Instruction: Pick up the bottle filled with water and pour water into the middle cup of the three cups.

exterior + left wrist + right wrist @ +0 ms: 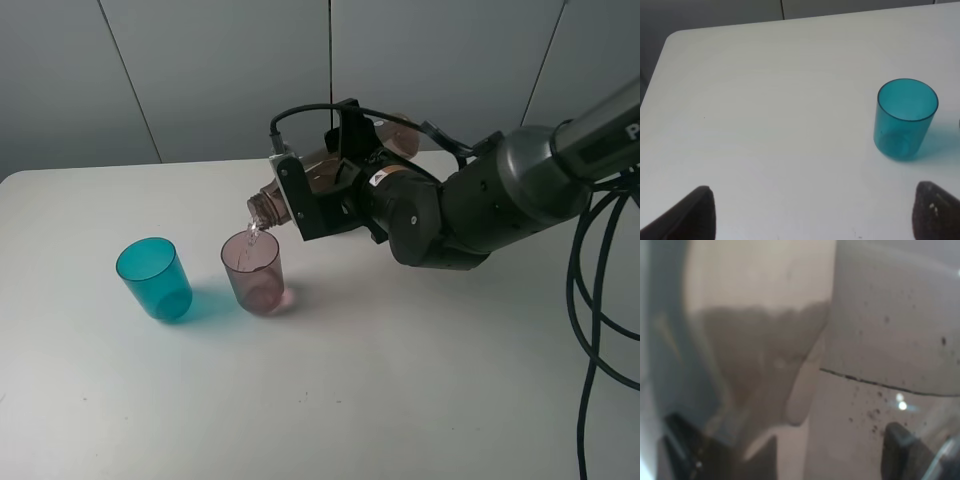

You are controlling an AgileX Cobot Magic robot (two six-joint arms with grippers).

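Note:
My right gripper [310, 190] is shut on the smoky brown-pink bottle [266, 207] and holds it tipped nearly level, neck to the left. A thin stream of water [253, 232] falls from its mouth into the pinkish-mauve middle cup [253, 272] just below. The teal-blue cup [154, 279] stands to the left of it and also shows in the left wrist view [905, 117]. The smoky grey cup is out of view. The bottle's wall [765, 340] fills the right wrist view. My left gripper [812, 210] is open and empty over bare table, short of the teal cup.
The white table [400, 380] has a rounded far-left corner [675, 37]. Grey wall panels stand behind it. Black cables [600, 300] hang along the right edge, beside my bulky right arm [480, 200].

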